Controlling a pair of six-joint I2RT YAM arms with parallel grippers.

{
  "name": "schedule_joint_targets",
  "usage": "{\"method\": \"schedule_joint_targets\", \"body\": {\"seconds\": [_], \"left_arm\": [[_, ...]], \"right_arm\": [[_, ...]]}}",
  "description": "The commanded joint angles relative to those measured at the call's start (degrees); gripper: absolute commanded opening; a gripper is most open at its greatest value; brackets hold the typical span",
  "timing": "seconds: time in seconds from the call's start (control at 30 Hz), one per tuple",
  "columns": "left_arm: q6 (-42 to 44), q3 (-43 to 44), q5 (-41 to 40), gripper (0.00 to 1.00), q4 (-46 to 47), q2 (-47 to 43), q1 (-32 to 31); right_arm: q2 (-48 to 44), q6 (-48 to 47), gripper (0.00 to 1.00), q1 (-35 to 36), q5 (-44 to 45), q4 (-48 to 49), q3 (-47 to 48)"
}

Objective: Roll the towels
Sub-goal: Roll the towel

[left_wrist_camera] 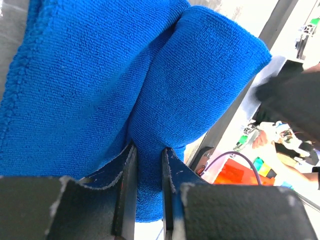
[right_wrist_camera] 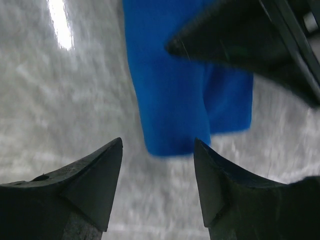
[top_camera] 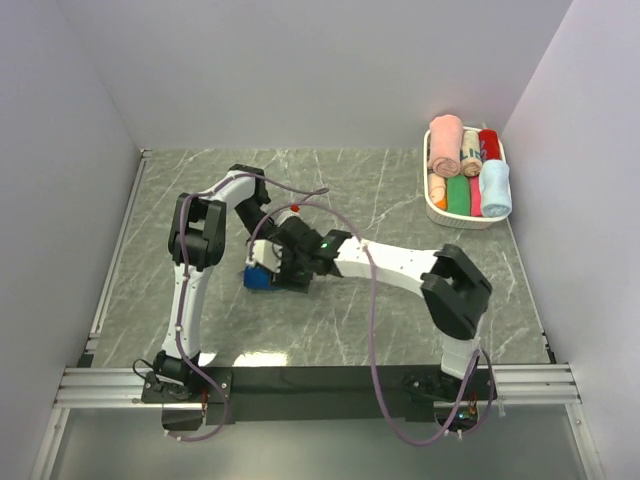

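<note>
**Royal Blue Towel Mid-Roll, Pinched by the Left Hand**

The royal blue towel (top_camera: 257,278) lay bunched on the counter (top_camera: 400,300), near its middle and just in front of both arms. In the left wrist view it showed as a thick rounded fold beside a flatter layer. That looked like a partly formed roll rather than a finished one.

The left hand (left_wrist_camera: 148,150) had its fingers drawn close together, pinching a ridge of that towel's cloth between them. The right hand (right_wrist_camera: 157,145) stood spread and held nothing. It hovered low over the bare counter, with the towel's near edge just beyond its fingertips.

The pale sky blue towel (top_camera: 495,188) sat rolled in the white basket (top_camera: 440,212) at the far right corner, beside the pink, green and red rolls. Judging by that, several towels were done and the royal blue one was the step in hand.

The next move probably called for the right hand to brace or take the free end of the towel. That would let the left hand turn the fold over without the cloth sliding. The terry looked soft and likely to spring open, so any regrip would need the other hand pressing on the roll first. Whether the roll was tight underneath could not be seen.
</note>
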Motion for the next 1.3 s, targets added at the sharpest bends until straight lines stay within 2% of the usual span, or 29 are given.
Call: {"method": "schedule_joint_targets", "body": {"seconds": [0.0, 0.2, 0.3, 0.4, 0.43, 0.47, 0.53, 0.57, 0.67, 0.77, 0.93, 1.03, 1.1, 1.13, 1.2, 1.27], "left_arm": [[1.8, 1.6, -3.2, 0.21, 14.0, 3.1, 0.0], [1.6, 0.9, -2.9, 0.26, 14.4, 3.3, 0.0], [1.4, 1.2, -2.8, 0.27, 14.3, 3.2, 0.0], [0.9, 0.6, -2.8, 0.31, 14.9, 2.6, 0.6], [0.4, 0.2, -2.7, 0.34, 15.1, 2.0, 0.8], [-0.2, -0.3, -2.1, 0.36, 15.8, 1.4, 1.8], [-1.7, -3.0, -0.7, 0.41, 18.4, -1.1, 3.4], [-2.0, -4.0, 0.7, 0.43, 19.0, -2.2, 5.5], [-3.1, -7.2, 6.5, 0.51, 20.9, -6.7, 10.6], [-3.2, -8.2, 11.0, 0.56, 20.1, -10.2, 15.2], [-2.9, -10.3, 19.7, 0.62, 18.9, -17.0, 22.1], [-6.6, -16.3, 23.3, 0.63, 25.2, -25.3, 27.0], [-7.7, -22.1, 22.3, 0.64, 31.6, -30.4, 28.7], [-8.2, -24.3, 21.2, 0.64, 34.2, -36.0, 28.8], [-8.8, -32.3, 17.8, 0.64, 41.7, -41.7, 28.9], [-8.4, -39.5, 14.6, 0.64, 45.2, -49.1, 28.5]], "right_arm": [[2.5, -3.8, 0.67, 2.6, 6.0, 7.7, 3.1], [9.3, -4.9, 0.67, 3.7, 6.5, 8.0, 6.8], [12.2, -5.5, 0.62, 3.5, 4.8, 5.3, 8.8], [13.8, -6.2, 0.38, 2.9, 1.0, 1.5, 8.9], [14.1, -6.4, 0.20, 2.1, -2.4, 0.2, 9.1], [14.1, -6.3, 0.11, 1.3, -4.4, -1.4, 8.9], [13.3, -5.3, 0.00, -1.7, -8.9, -1.7, 7.8], [12.7, -3.9, 0.00, -2.8, -13.5, -1.5, 6.8], [12.1, -1.4, 0.00, -6.5, -19.6, -1.1, 5.2], [12.5, -0.7, 0.00, -8.2, -21.4, -1.4, 4.7], [16.4, 1.0, 0.00, -9.9, -27.8, -5.7, 9.8], [20.0, 3.3, 0.00, -11.9, -32.9, -7.9, 13.5], [23.3, 4.9, 0.00, -13.8, -35.2, -9.2, 15.4], [24.3, 6.9, 0.00, -14.4, -37.8, -9.2, 16.4], [25.8, 9.3, 0.00, -15.9, -40.7, -6.8, 16.2], [27.4, 12.2, 0.00, -17.8, -45.2, -5.7, 16.9]]}}
